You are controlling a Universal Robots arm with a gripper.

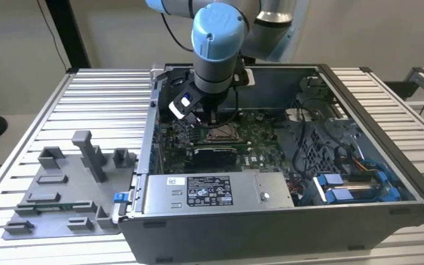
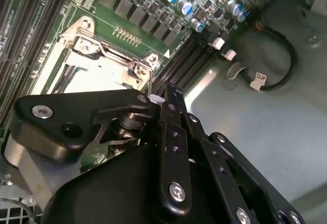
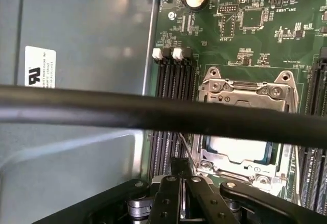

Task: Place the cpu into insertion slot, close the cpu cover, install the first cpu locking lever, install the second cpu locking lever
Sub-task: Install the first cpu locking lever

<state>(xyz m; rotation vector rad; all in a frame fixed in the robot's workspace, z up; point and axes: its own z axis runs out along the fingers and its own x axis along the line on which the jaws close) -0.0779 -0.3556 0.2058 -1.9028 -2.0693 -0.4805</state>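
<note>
The cpu [image 3: 236, 150] lies in the insertion slot [image 1: 224, 132] on the green board, its silvery top showing through the cut-out. The cpu cover [image 3: 248, 92] lies flat over it; its frame also shows in the second wrist view [image 2: 110, 50]. A thin wire locking lever [image 3: 186, 150] stands up from the socket's edge beside the memory slots. Its upper end rests against my fingertips [image 2: 173, 95]. My gripper [image 1: 210, 122] hangs just above the socket's edge toward the exterior view's left, jaws together with nothing visibly between them.
The open computer case [image 1: 359, 212] surrounds the board. Nearby are a power supply [image 1: 205, 190] at the front, blue drive brackets [image 1: 352, 187], black memory slots [image 3: 171, 76] and cables. A black cable [image 3: 102, 110] crosses the first wrist view. A grey fixture plate [image 1: 64, 187] lies outside the case.
</note>
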